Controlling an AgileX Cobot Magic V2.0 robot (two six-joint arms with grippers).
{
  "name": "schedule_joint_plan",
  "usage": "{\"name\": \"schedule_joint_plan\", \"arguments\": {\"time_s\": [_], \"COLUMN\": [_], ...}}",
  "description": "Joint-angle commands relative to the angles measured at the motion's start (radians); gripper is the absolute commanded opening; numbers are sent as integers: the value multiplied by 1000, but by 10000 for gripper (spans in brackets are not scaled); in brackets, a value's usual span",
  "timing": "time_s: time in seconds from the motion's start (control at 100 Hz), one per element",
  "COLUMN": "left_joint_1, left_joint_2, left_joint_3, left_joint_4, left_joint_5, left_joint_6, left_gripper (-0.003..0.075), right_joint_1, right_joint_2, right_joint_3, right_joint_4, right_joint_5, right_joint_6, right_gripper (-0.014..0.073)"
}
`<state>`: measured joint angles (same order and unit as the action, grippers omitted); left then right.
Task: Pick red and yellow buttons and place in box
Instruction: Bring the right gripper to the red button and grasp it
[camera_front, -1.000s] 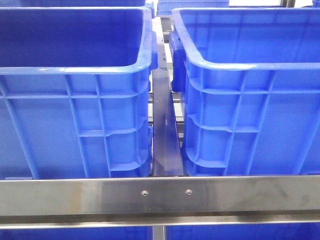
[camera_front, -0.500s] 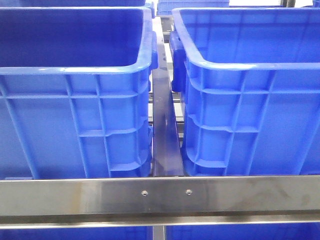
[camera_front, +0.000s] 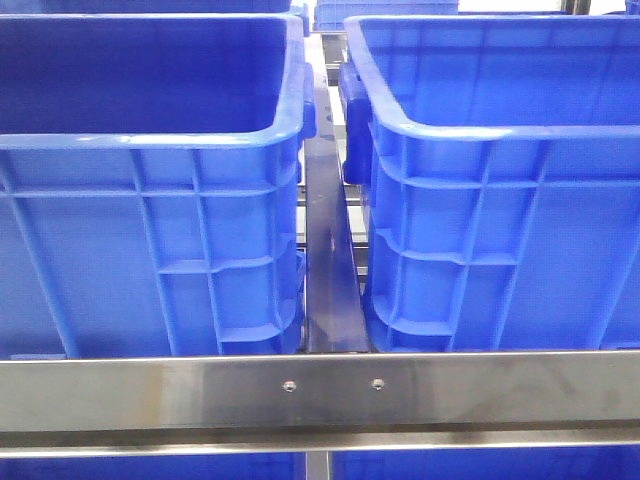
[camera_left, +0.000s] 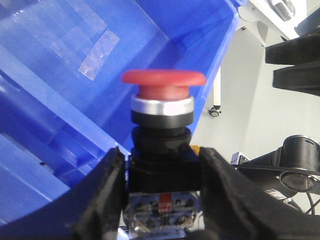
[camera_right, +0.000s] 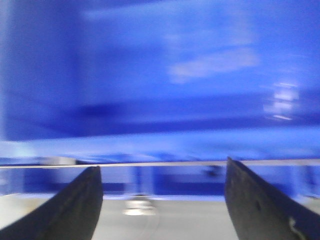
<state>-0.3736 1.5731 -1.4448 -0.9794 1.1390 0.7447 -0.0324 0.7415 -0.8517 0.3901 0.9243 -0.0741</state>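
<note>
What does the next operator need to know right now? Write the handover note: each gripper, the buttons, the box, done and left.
Left gripper: shut on the red button, clamped on its black body, red cap pointing away from the fingers, with a blue crate close behind it.
Right gripper: open, nothing between the fingers; its view is blurred, blue crate wall ahead.
Yellow button: not visible in any view.
Box: in the front view it stands on the right, beside a twin crate; neither arm shows there, and no button is visible inside either crate.
Done: red button picked.
Left: drop the red button in the box, then find, pick and place the yellow one.
</note>
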Motion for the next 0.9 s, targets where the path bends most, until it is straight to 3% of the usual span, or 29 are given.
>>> {"name": "schedule_joint_plan", "arguments": {"time_s": [0.0, 0.25, 0.39, 0.6, 0.89], "left_joint_1": [-8, -8, -8, -8, -8], "left_joint_2": [-38, -38, -38, -38, -38], "left_joint_3": [-29, -29, -29, -29, -29], "left_joint_4": [-79, -79, -79, -79, -79], "left_joint_5": [-9, -9, -9, -9, -11], "left_joint_6": [3, 3, 3, 3, 3], "left_gripper": [115, 115, 115, 115, 115], "right_joint_1": [-2, -2, 9, 110, 237], "right_joint_2": [59, 241, 362, 500, 646], "right_joint_3": [-61, -70, -77, -78, -208], "right_joint_4": [246, 894, 1138, 1338, 1351], "right_joint_5": [-55, -83, -26, -21, -22], "right_joint_6": [-116, -482, -641, -801, -827], "right_gripper": [536, 536, 536, 536, 536]}}
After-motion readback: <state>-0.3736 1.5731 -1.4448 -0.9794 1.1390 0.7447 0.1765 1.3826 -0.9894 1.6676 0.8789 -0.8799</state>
